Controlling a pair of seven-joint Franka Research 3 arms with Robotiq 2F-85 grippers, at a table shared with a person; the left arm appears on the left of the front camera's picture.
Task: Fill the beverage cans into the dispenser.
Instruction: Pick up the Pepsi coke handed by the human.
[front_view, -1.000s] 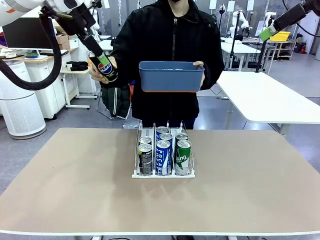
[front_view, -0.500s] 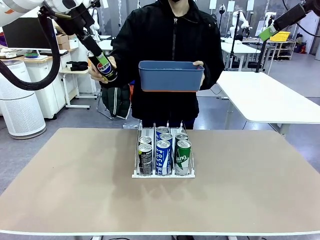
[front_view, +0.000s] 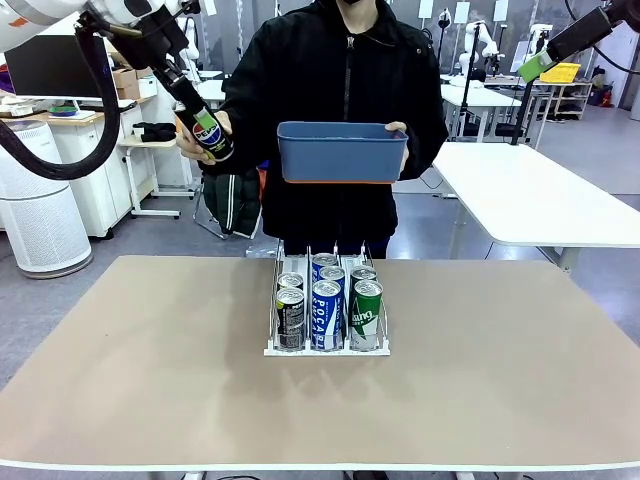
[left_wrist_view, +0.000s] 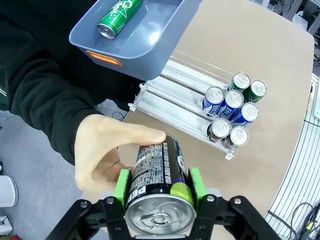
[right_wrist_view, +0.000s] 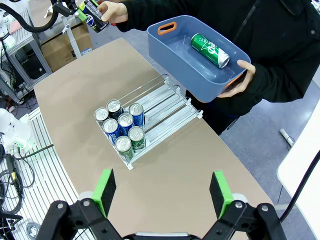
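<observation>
High at the back left, my left gripper (front_view: 200, 118) is shut on a black Pepsi can (front_view: 210, 132); its green pads (left_wrist_view: 123, 184) press both sides of that can (left_wrist_view: 159, 175). A person's hand (left_wrist_view: 107, 155) still wraps the can. Mid-table stands the dispenser (front_view: 272, 348), with several cans at its front: black (front_view: 290, 315), blue-and-white (front_view: 327, 312) and green (front_view: 366, 312). Behind them its lanes (right_wrist_view: 160, 102) are bare. My right gripper (right_wrist_view: 162, 187) hangs open high over the table, also seen at the top right (front_view: 536, 66).
With the other hand, the person holds a blue plastic bin (front_view: 340, 152) above the dispenser's far end. One green can (right_wrist_view: 210, 50) lies inside that bin (right_wrist_view: 172, 47). The beige table (front_view: 150, 380) spreads wide to both sides of the rack.
My left gripper and the Pepsi can have hardly moved. The person's hand stays on the can, and the bin, the rack and my right arm are still.
</observation>
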